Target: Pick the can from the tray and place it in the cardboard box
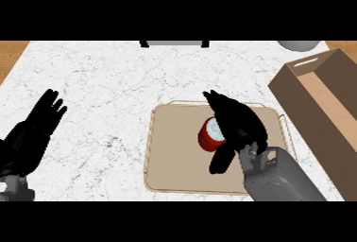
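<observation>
On the beige rectangular tray at the white marble worktop's near edge stands a red cylindrical can. Black right hand covers it, fingers straight. Brown cardboard box sits right. Black left hand rests open at left.

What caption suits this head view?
Right hand over the red can on the tray, cardboard box alongside.

One can, one tray, one cardboard box.
</observation>
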